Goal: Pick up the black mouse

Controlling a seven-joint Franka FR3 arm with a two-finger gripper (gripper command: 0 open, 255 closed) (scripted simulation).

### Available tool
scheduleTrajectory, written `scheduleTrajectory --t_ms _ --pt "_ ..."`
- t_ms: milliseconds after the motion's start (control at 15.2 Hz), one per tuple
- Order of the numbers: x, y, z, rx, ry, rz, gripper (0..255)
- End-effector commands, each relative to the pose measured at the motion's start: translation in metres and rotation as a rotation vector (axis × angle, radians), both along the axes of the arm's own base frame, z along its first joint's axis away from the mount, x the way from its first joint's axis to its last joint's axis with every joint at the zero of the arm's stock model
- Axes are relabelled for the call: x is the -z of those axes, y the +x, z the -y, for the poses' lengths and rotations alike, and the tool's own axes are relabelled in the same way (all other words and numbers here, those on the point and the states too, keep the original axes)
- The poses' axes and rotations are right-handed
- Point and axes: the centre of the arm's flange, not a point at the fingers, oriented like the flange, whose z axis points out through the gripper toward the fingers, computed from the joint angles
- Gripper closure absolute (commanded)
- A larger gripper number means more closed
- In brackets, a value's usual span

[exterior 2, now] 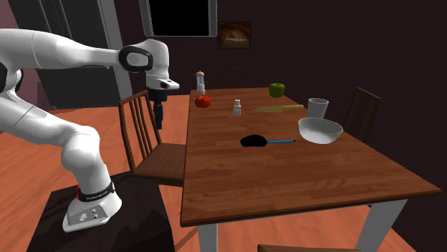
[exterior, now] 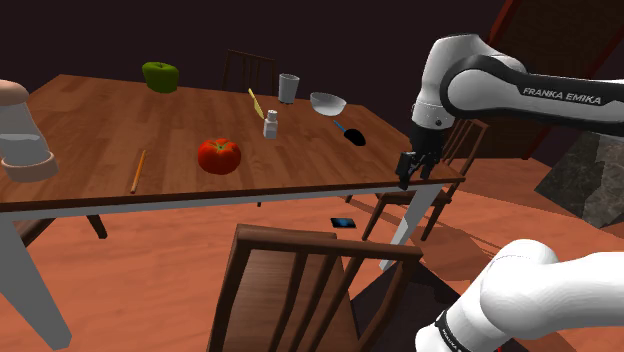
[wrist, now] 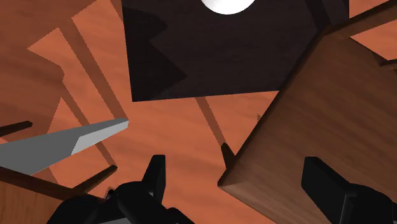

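Black, rounded mouse [exterior: 354, 138] lies on the wood-grain table [exterior: 100, 130] — the hand [exterior: 408, 180] spread, empty, off its edge.

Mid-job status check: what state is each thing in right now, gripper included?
gripper: fingers open, holding nothing, beside the table edge
black mouse: lying on the table, not held
bowl: upright
cup: upright
shaker: upright
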Motion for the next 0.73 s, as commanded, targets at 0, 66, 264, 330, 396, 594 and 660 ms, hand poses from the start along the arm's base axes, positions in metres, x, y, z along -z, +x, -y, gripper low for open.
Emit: scheduleTrajectory --t_ms 0,66,264,330,396,594,660 --pt "0.000 0.000 0.000 0.000 0.000 0.000 0" --pt "0.001 0.011 0.007 0.000 0.000 0.004 0" --pt "0.004 0.043 0.027 0.001 0.002 0.014 0" --pt "0.005 0.054 0.034 0.001 0.002 0.018 0" --pt "0.006 0.065 0.040 0.001 0.002 0.021 0" --pt "0.008 0.097 0.060 0.001 0.003 0.032 0" --pt "0.009 0.108 0.067 0.001 0.004 0.035 0"
